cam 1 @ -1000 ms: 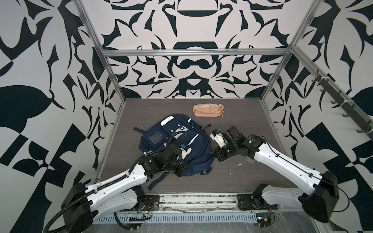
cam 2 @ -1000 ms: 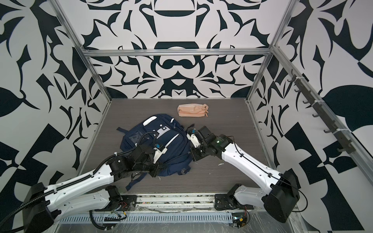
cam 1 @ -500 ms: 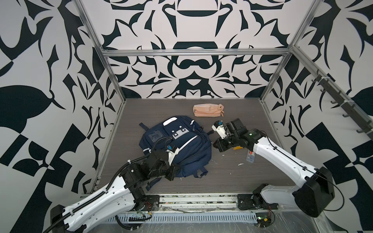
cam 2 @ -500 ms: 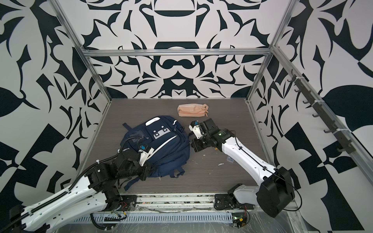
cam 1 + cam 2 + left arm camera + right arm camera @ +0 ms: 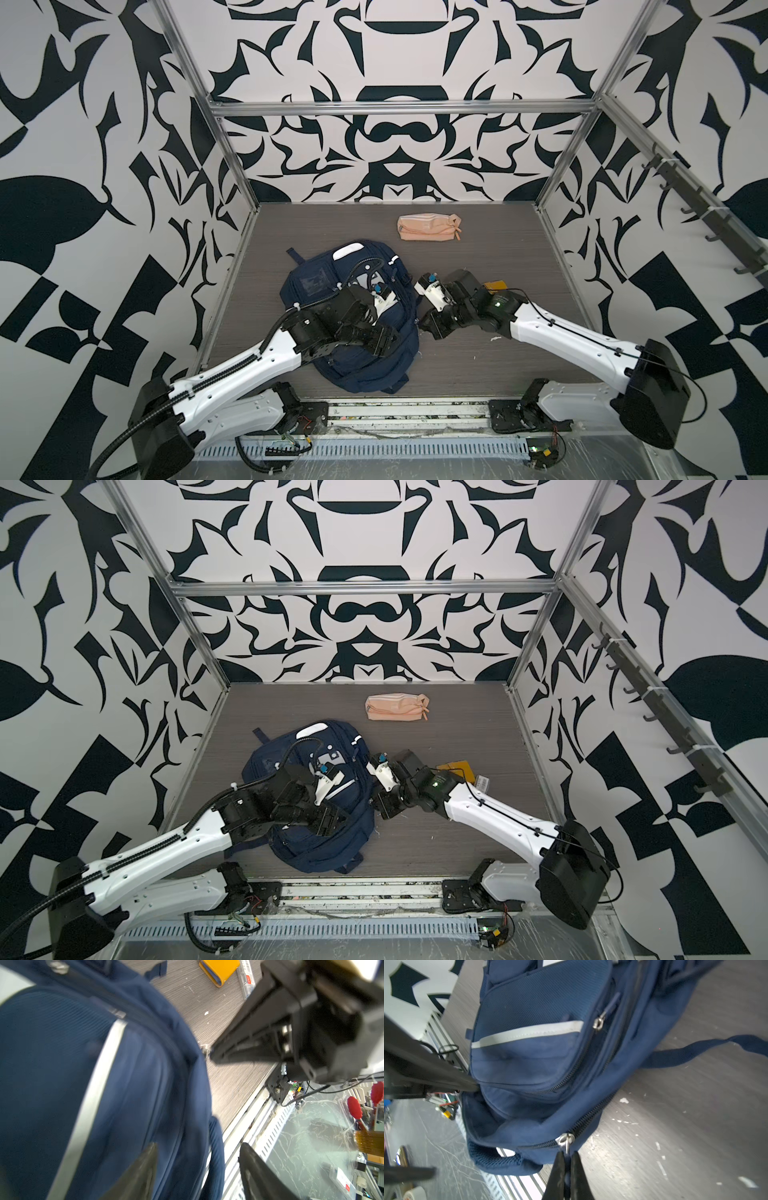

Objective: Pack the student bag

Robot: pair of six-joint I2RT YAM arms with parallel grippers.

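Note:
The student bag [image 5: 361, 370] [image 5: 324, 850] lies flat at the front left of the table, navy with pale stripes. My right gripper [image 5: 566, 1156] is shut on the metal zip pull [image 5: 566, 1140] of its main compartment, at the bag's right edge in a top view [image 5: 424, 328]. That compartment [image 5: 483, 1118] gapes partly open. Hovering over the bag's front half in both top views, my left gripper [image 5: 386, 341] [image 5: 332, 817] is open. In the left wrist view its jaws [image 5: 197, 1161] stand apart above the bag's fabric [image 5: 52, 1053] with nothing gripped.
A peach-pink pouch [image 5: 428, 227] [image 5: 397, 707] lies at the back of the table. A yellow flat item [image 5: 455, 769] [image 5: 220, 970] and a clear packet [image 5: 482, 782] lie right of the bag, behind my right arm. The metal front rail [image 5: 374, 409] borders the bag's near end.
My left gripper has gone from shut to open and its arm has swung back out over the bag. The right gripper stays shut on the zip pull and has shifted toward the front.

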